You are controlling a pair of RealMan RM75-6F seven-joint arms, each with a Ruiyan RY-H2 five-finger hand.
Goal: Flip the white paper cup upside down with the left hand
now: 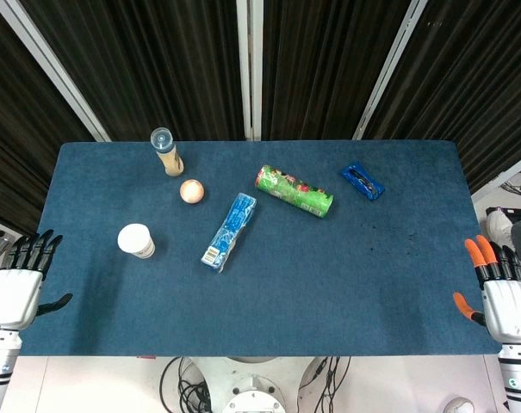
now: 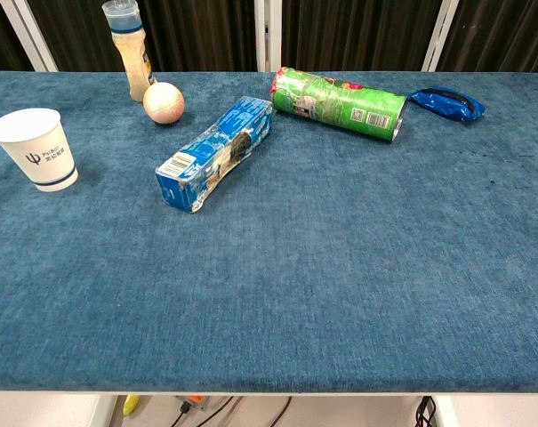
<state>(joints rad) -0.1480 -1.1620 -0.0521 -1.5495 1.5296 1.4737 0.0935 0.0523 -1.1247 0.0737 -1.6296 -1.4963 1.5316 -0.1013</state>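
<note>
The white paper cup (image 1: 136, 240) (image 2: 36, 148) stands upright, mouth up, on the left part of the blue table; it carries a blue logo and a blue band near its base. My left hand (image 1: 19, 284) hangs at the table's left edge, well left of the cup and slightly nearer, fingers spread and holding nothing. At the table's right edge sits my right hand (image 1: 501, 292), orange-tipped fingers apart and empty. Neither hand shows in the chest view.
A blue snack pack (image 1: 228, 231) (image 2: 214, 153) lies right of the cup. Behind it are a peach-coloured ball (image 1: 191, 191) (image 2: 164, 102) and a capped bottle (image 1: 167, 151) (image 2: 130, 46). A green can (image 1: 294, 191) (image 2: 339, 102) and blue wrapper (image 1: 362, 181) (image 2: 446, 101) lie farther right.
</note>
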